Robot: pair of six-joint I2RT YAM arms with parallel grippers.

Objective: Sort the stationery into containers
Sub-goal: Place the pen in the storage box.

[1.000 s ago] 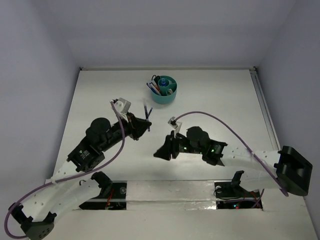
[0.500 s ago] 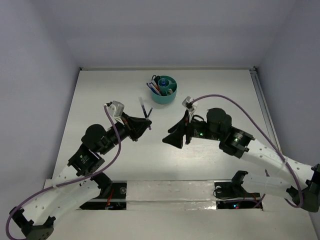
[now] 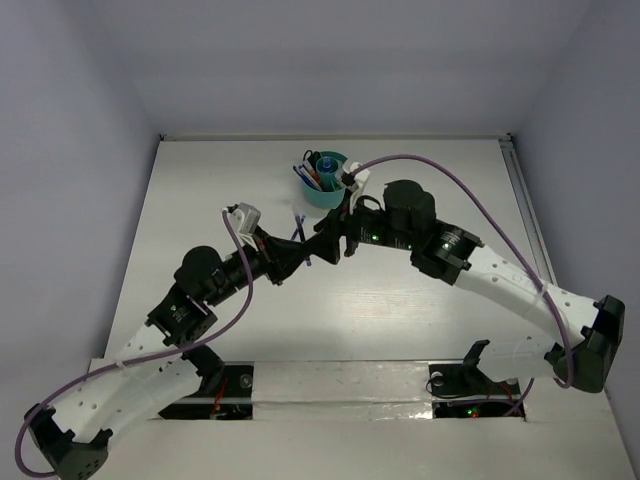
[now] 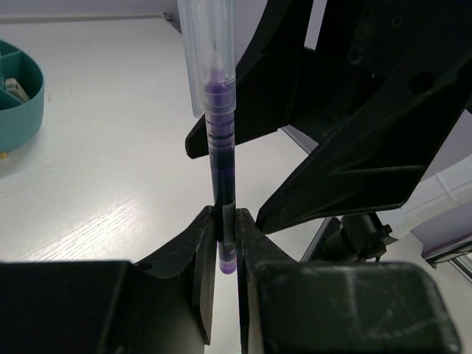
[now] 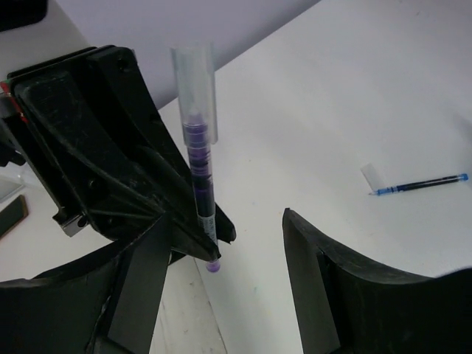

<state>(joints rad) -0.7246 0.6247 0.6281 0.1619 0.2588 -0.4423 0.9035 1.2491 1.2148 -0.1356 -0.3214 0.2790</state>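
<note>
A slim purple pen point(image 4: 220, 147) with a clear cap stands upright above the table, and my left gripper point(image 4: 225, 228) is shut on its lower end. From above, this pen point(image 3: 302, 226) sits mid-table just in front of the teal cup point(image 3: 322, 192), which holds several pens. My right gripper point(image 5: 236, 273) faces the left one with its jaws open. The pen point(image 5: 200, 177) stands in the gap near that gripper's left finger point(image 5: 147, 280), touching neither finger. A blue pen point(image 5: 420, 183) lies on the table farther off. The cup's rim point(image 4: 26, 103) shows at the left.
The right arm's wrist camera and purple cable point(image 3: 440, 180) hang over the cup's right side. A small clear cap point(image 5: 376, 175) lies at the blue pen's tip. White walls close the table at the back and sides.
The right arm has swung up and toward the table's back from mid-table to meet the left gripper, and its jaws have opened wider. The left gripper has shifted slightly right, still holding the pen.
</note>
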